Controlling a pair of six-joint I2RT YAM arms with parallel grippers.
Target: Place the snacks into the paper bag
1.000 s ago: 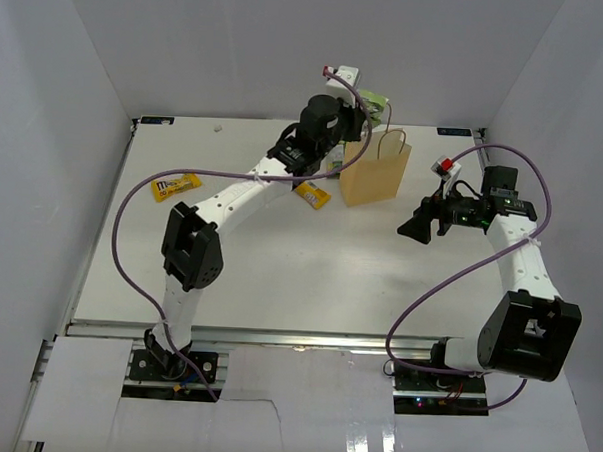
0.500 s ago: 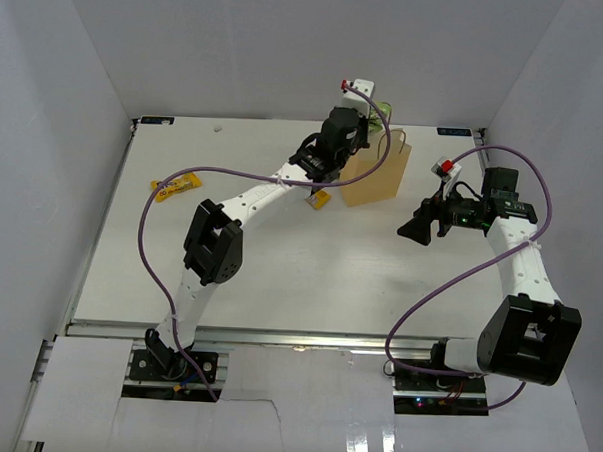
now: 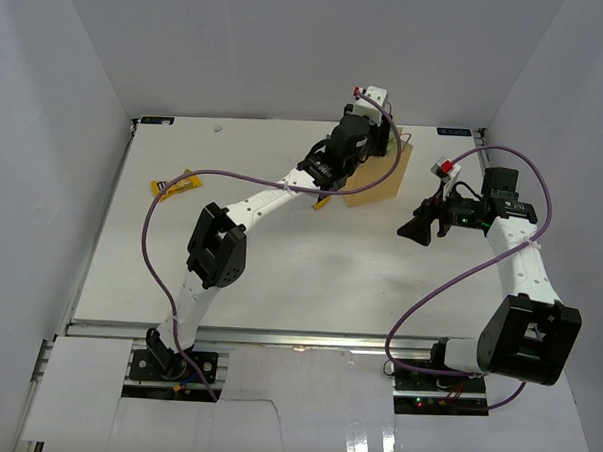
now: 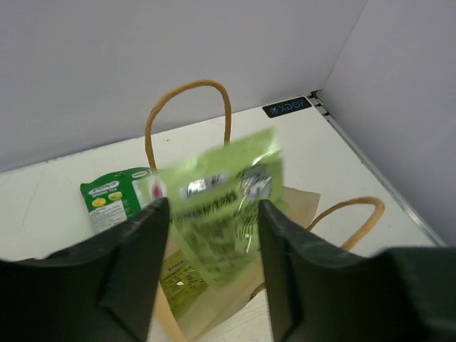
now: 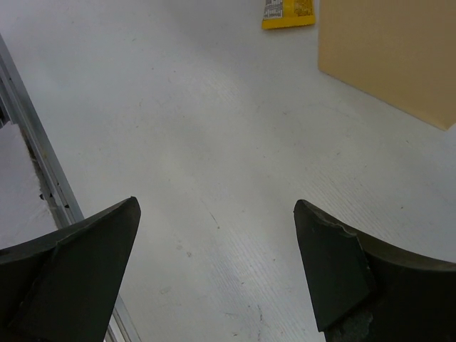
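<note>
Two arms in the top view. Left gripper (image 3: 374, 124) was reached over the top of the paper bag (image 3: 376, 181) at the far side of the table (image 3: 279, 275); its jaws couldn't be read from here. Yellow-orange bar (image 3: 175, 185) lay well apart at far left, long axis running left-right with a slight tilt. Right gripper (image 3: 418, 229) hung off to the bag's right, not touching it.

Left wrist view: pale-green packet (image 4: 224, 203) sat between the fingers (image 4: 142, 256), blurred and tilted, long axis pointing down toward the bag mouth; whether it was gripped or already loose, can't tell. Green pouch (image 4: 117, 198) lay on the table beside the bag. Handles (image 4: 187, 107) stood up.

Right wrist view: jaws spread wide, nothing held. Yellow packet (image 5: 287, 13) lay flat just beside the bag wall.

Judgement: drop step in hand. Next calls for letting go, clearing the handles, then fetching the bar.
</note>
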